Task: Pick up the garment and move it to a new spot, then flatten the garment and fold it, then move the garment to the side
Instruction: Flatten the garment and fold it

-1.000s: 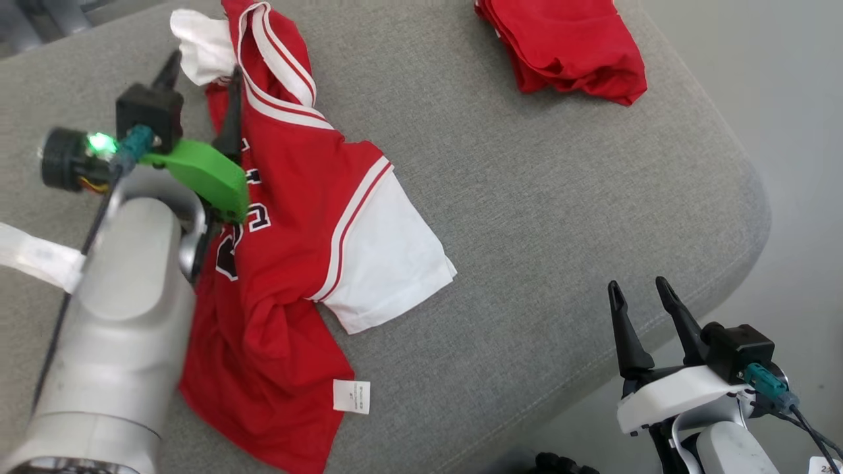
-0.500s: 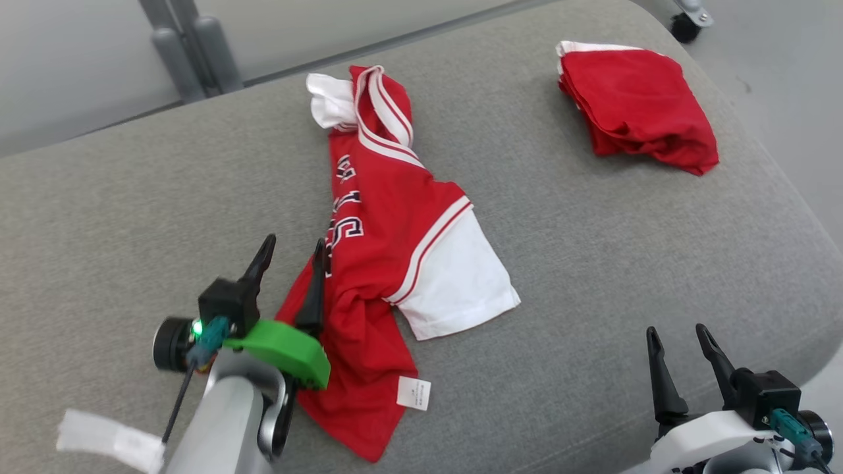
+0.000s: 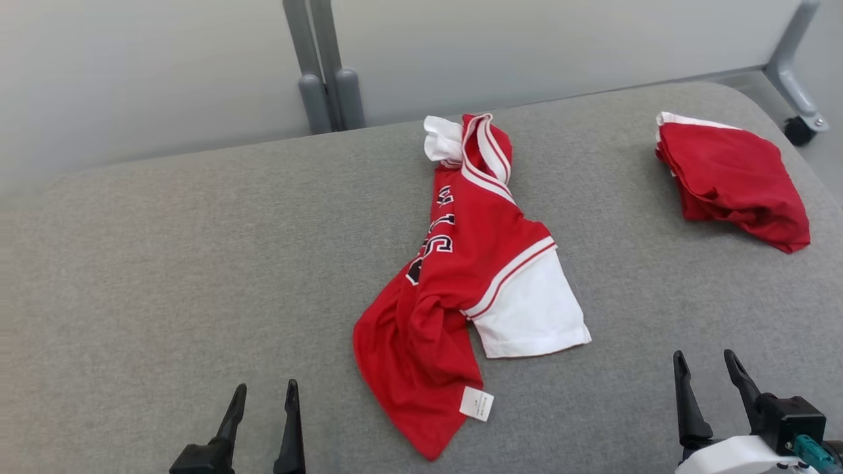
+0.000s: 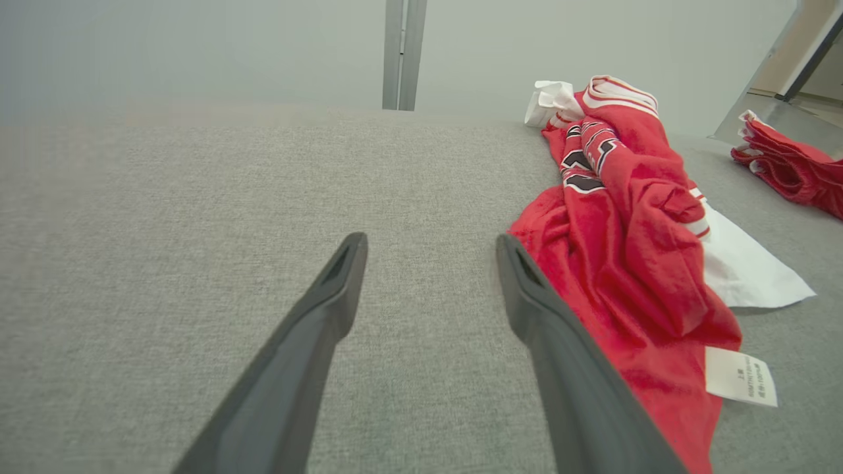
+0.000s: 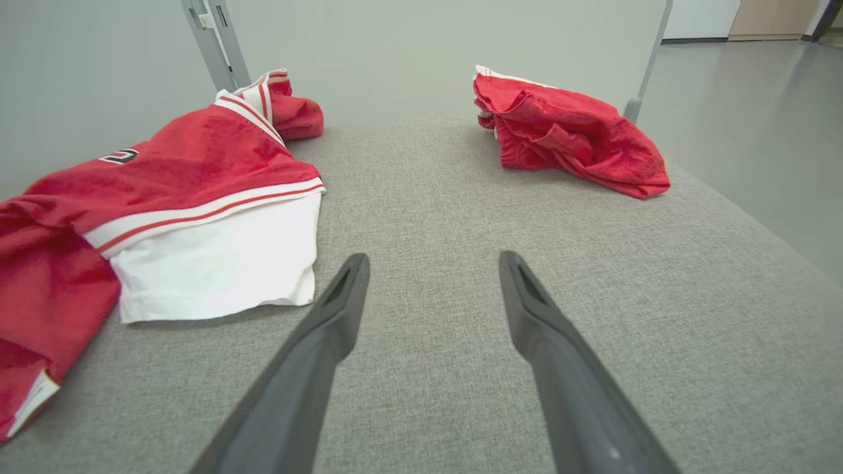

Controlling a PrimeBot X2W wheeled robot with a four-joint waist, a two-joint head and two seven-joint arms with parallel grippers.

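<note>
Grey padded tabletop [image 3: 164,263] spreads under both arms. At its near edge the left gripper [image 3: 265,387] has its fingers apart and empty, and the right gripper [image 3: 704,355] is likewise spread, holding nothing. Between them lies the crumpled red-and-white garment [image 3: 474,263], white label [image 3: 476,403] nearest. A folded red pile [image 3: 731,178] rests well apart, far right.

We see left pincer [image 3: 266,387] cut by bottom edge at 7 o'clock, body out of frame. Body of right pincer [image 3: 704,355] clipped at 5 o'clock. On garment [image 3: 474,263], lettering [image 3: 438,237] half buried in folds; we cannot read it. Print on label [image 3: 476,403] too small for us. Left wrist view: folded red cloth [image 4: 790,171] cut by edge at 3 o'clock. Right wrist view: garment runs off edge at 9 o'clock.
</note>
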